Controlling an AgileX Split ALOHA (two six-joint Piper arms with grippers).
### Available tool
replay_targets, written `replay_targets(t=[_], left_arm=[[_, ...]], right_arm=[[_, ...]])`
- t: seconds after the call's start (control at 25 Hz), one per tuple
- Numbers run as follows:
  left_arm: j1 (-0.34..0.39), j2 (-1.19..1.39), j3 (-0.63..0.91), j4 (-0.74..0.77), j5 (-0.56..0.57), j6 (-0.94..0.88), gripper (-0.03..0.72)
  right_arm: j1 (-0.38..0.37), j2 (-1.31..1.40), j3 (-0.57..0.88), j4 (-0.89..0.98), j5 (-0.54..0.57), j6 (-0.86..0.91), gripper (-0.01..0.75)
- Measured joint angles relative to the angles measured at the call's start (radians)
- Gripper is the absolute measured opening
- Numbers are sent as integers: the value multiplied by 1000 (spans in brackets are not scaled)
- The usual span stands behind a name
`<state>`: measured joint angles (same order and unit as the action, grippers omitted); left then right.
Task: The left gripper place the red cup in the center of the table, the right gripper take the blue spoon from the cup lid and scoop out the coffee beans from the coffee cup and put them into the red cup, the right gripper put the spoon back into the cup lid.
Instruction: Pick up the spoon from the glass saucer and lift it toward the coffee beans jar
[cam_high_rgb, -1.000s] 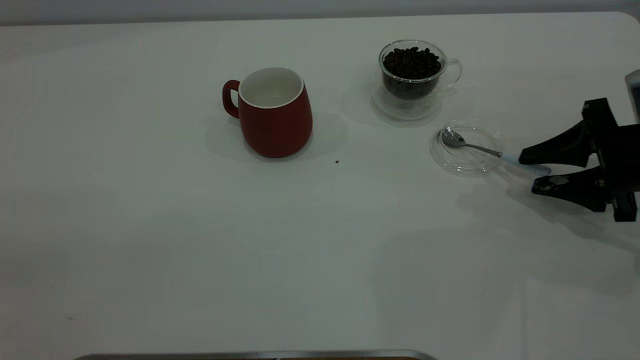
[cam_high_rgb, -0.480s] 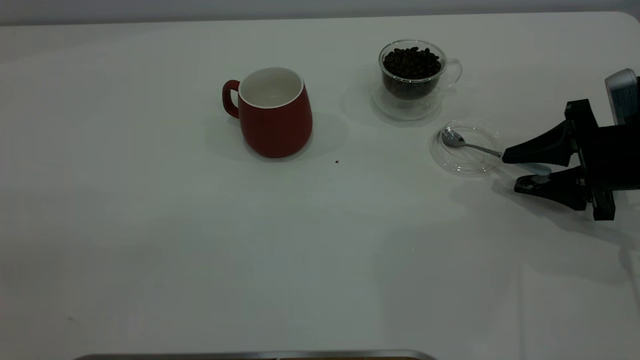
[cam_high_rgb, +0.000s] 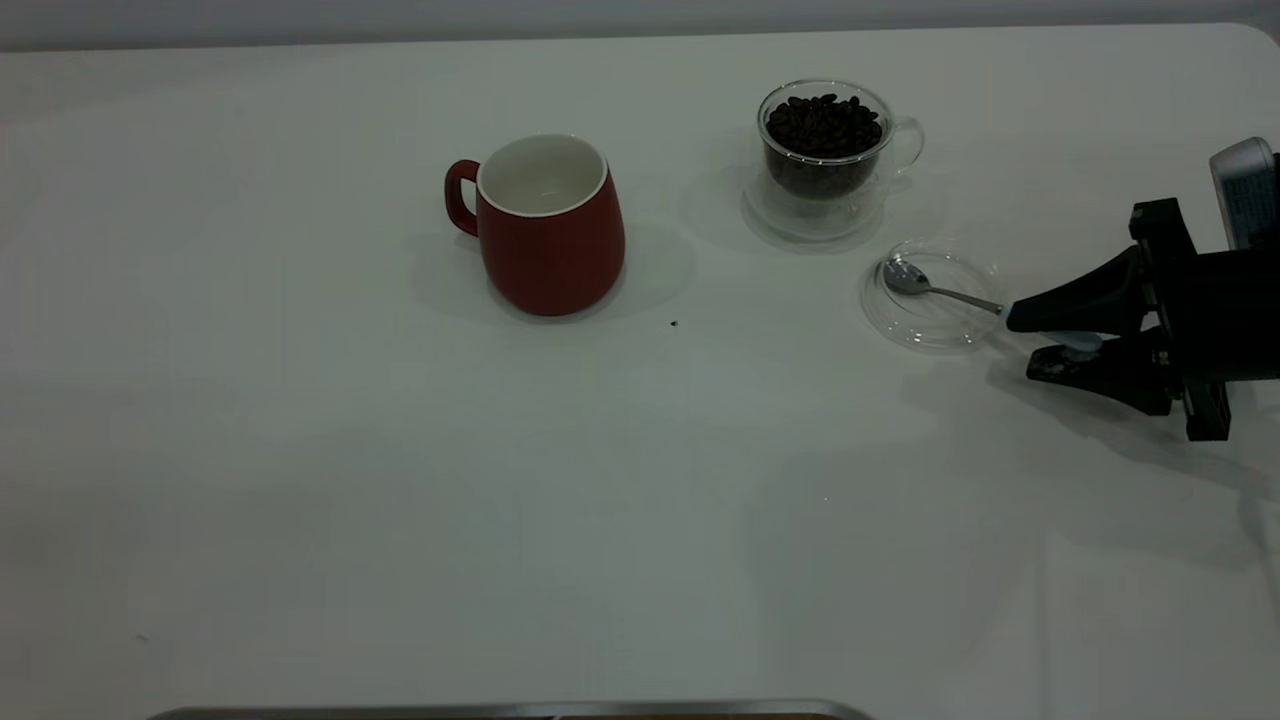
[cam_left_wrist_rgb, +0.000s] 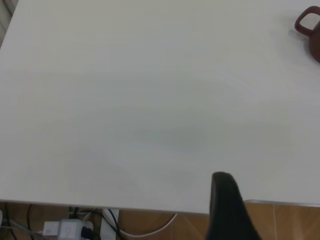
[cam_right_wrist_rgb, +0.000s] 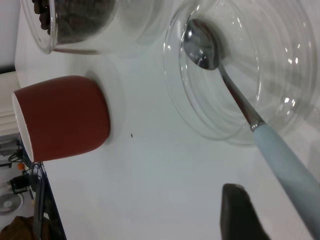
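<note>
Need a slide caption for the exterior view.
Right gripper jaws straddle the blue spoon handle beside the cup lid; red cup waits.

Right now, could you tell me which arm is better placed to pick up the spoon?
Right. The right gripper already straddles the spoon handle beside the lid; the left gripper sits far off, at the table edge.

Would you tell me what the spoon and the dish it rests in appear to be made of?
The blue spoon: shiny metal bowl and neck, mirror-like reflections; pale blue handle looks matte, perhaps plastic or ceramic. The cup lid: clear glass, judging by its transparency and bright rim glints, though clear plastic cannot be excluded.
</note>
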<state>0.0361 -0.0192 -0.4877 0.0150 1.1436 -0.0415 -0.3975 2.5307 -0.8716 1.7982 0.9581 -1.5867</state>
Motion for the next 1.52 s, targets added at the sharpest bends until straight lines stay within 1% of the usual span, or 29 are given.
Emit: replay_targets(t=[0.16, 0.56, 0.8, 1.12, 1.28, 1.52], left_arm=[[0, 0, 0, 0, 0, 0, 500], [0, 0, 0, 0, 0, 1, 500], [0, 0, 0, 0, 0, 3, 500], [0, 0, 0, 0, 0, 2, 500], [0, 0, 0, 0, 0, 2, 500], [0, 0, 0, 0, 0, 2, 500]], right_arm=[[0, 0, 0, 0, 0, -3, 311], [0, 0, 0, 0, 0, -3, 180], [0, 0, 0, 0, 43, -4, 108], [0, 0, 0, -31, 53, 12, 103], [0, -17, 0, -81, 54, 54, 100], [0, -119, 1, -201, 50, 160, 100]])
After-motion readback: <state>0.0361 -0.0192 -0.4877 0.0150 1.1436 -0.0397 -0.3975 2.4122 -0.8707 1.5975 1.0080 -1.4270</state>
